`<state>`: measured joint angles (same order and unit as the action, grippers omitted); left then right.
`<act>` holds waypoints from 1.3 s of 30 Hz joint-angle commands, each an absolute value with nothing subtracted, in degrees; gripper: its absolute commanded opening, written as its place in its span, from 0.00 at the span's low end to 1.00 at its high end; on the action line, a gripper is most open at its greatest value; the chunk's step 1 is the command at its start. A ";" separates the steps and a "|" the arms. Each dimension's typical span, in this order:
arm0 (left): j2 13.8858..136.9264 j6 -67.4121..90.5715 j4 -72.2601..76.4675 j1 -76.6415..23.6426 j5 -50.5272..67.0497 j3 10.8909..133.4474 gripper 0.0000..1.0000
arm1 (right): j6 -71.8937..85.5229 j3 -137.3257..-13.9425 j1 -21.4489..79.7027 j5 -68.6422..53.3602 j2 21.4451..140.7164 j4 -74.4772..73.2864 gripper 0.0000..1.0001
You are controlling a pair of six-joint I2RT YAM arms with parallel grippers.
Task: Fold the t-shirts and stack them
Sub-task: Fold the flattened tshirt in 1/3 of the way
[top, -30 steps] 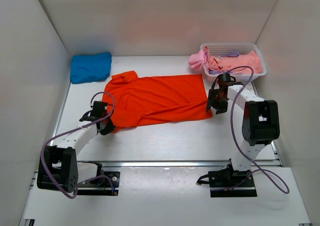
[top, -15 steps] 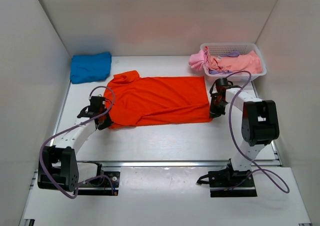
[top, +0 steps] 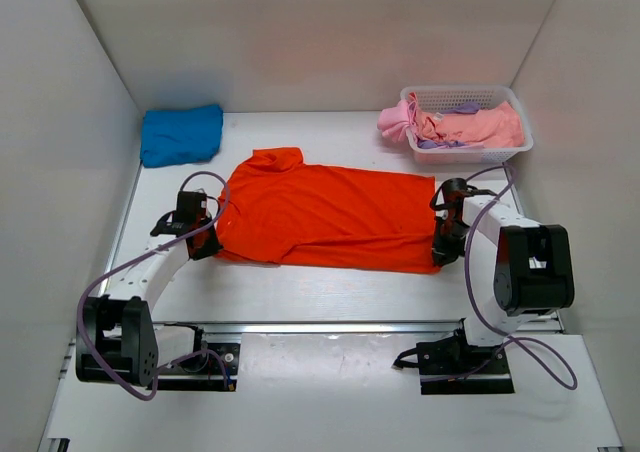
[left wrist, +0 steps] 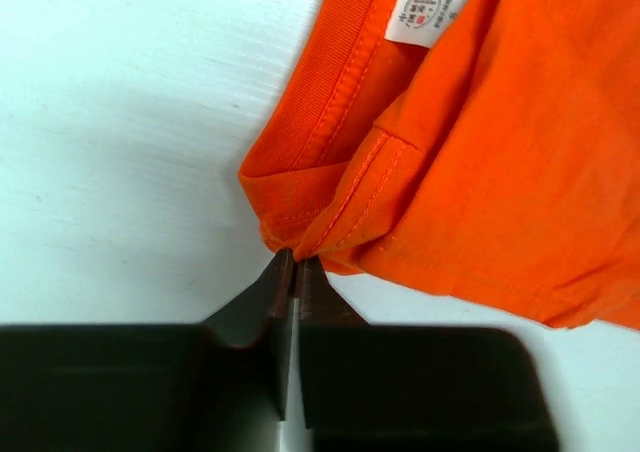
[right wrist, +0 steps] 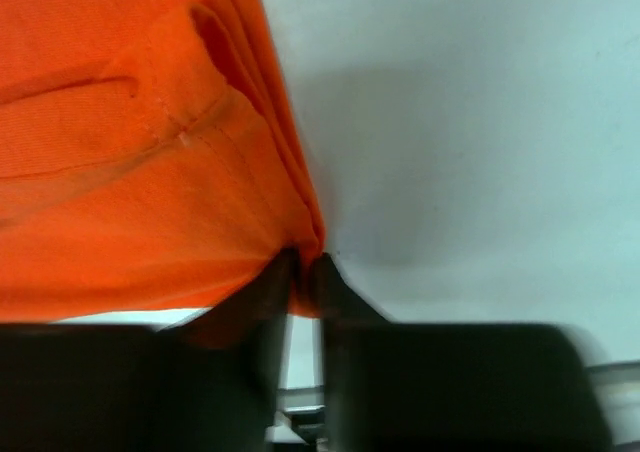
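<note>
The orange-red t-shirt (top: 325, 217) lies folded lengthwise across the table, collar end at the left. My left gripper (top: 203, 244) is shut on its left corner; the left wrist view shows the pinched hem (left wrist: 300, 234) and the neck label (left wrist: 424, 7). My right gripper (top: 441, 250) is shut on the shirt's right corner, seen in the right wrist view (right wrist: 300, 257) with cloth bunched between the fingers. A folded blue t-shirt (top: 181, 134) sits at the back left. Pale pink (top: 480, 125) and lilac (top: 466, 107) shirts fill the basket.
The white lattice basket (top: 503, 152) stands at the back right, just beyond the right arm. White walls close in the left, back and right sides. A metal rail (top: 330, 326) runs along the table's near edge.
The right gripper has moved toward the near edge and to the right, dragging the orange-red shirt with it. It now lies slanted, its right end lower and closer to the right arm.
</note>
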<state>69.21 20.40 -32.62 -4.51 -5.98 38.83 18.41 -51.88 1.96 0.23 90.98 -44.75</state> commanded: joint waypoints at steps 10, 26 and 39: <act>70.57 17.05 -34.01 -2.47 -2.64 47.71 0.41 | 17.50 -54.93 2.55 3.17 79.46 -49.13 0.38; 82.08 20.48 -25.58 -4.66 3.60 51.33 0.42 | 16.52 -55.90 0.44 -5.00 83.67 -39.47 0.38; 88.42 22.06 -22.94 -5.45 6.33 55.11 0.43 | 18.10 -55.81 -1.76 -6.32 89.56 -33.49 0.38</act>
<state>88.03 21.52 -24.58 -4.78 4.58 53.10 17.02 -55.13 -0.21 -5.26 89.19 -36.99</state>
